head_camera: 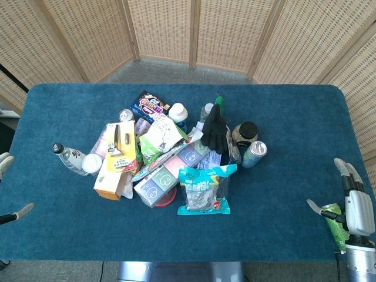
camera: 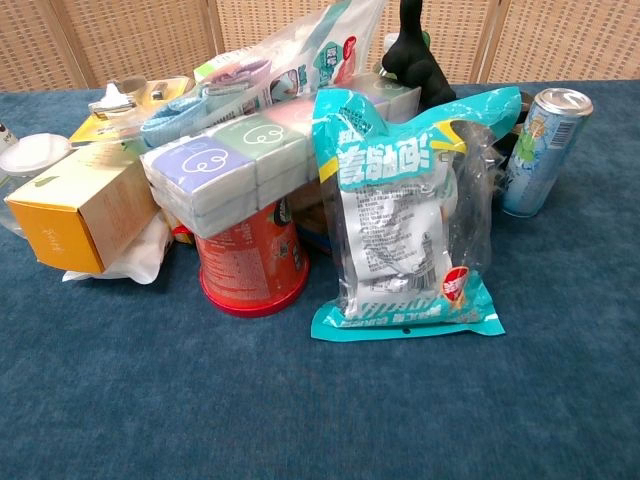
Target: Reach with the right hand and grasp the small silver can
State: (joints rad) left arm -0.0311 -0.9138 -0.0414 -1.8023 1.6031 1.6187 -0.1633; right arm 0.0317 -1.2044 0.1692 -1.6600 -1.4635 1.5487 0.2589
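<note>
The head view takes in the whole blue table with a heap of goods at its middle. The small silver can lies at the far left edge of that heap, just beside a dark snack packet and well apart from both hands. The right hand shows only in this view, at the near right edge of the table, fingers spread and upright, holding nothing, with a green object just beside its thumb. Of the left hand, only fingertips peek in at the left border, spread wide and holding nothing. The chest view shows neither hand; it faces a teal bag, a tissue pack, a red tub, an orange box and a taller blue-green can on the right. The silver can cannot be made out there.
</note>
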